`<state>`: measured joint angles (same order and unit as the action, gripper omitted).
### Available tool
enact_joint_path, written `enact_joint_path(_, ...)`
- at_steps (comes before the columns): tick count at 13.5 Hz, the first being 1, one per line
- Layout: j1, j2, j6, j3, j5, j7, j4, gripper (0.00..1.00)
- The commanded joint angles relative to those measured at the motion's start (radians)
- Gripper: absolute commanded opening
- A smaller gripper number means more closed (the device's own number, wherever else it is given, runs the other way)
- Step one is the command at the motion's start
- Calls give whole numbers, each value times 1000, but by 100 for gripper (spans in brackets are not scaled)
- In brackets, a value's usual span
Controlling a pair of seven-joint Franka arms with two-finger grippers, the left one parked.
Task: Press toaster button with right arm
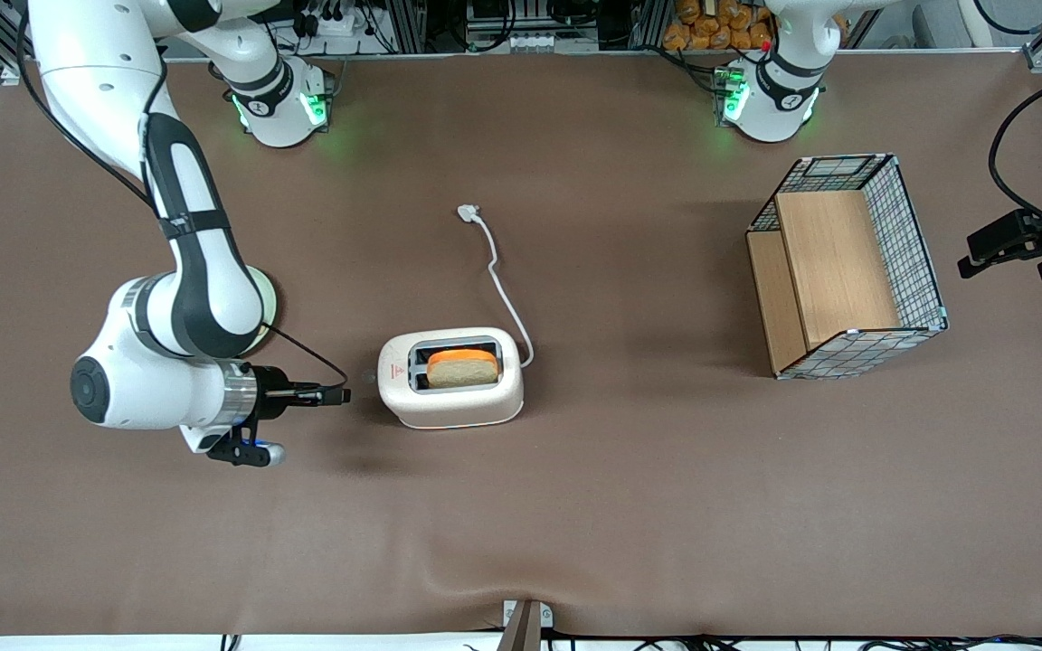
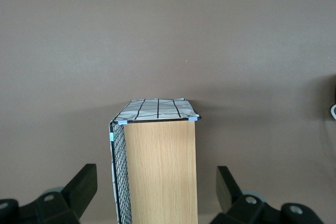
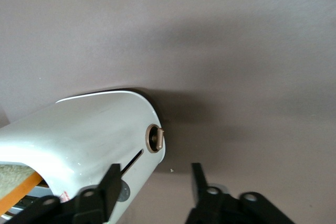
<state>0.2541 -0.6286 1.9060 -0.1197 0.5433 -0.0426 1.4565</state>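
Observation:
The white toaster [image 1: 451, 377] stands mid-table with a slice of toast [image 1: 462, 367] in one slot and a red mark on its top at the end facing the working arm. The toaster button [image 3: 156, 138], a small round knob, sticks out of that short end of the toaster [image 3: 79, 135], next to a narrow slot and a grey disc. My right arm's gripper [image 1: 340, 395] is held well above the table, pointing mostly down, a short gap from that end and slightly nearer the front camera than the knob. The gripper [image 3: 155, 174] is open and holds nothing.
The toaster's white cord runs away from the front camera to a plug [image 1: 469, 213]. A wire-mesh wooden basket [image 1: 847, 271] stands toward the parked arm's end of the table, and this basket [image 2: 157, 171] also shows in the left wrist view.

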Motion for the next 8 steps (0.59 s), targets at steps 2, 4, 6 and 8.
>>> enact_joint_path(2,-62,76,-50,-3,-98,20,37,100)
enact_joint_path(4,-65,169,-41,-11,-242,93,108,100)
enact_joint_path(6,-105,252,-48,-18,-339,153,166,100)
enact_joint_path(8,-142,325,-38,-18,-345,191,253,100)
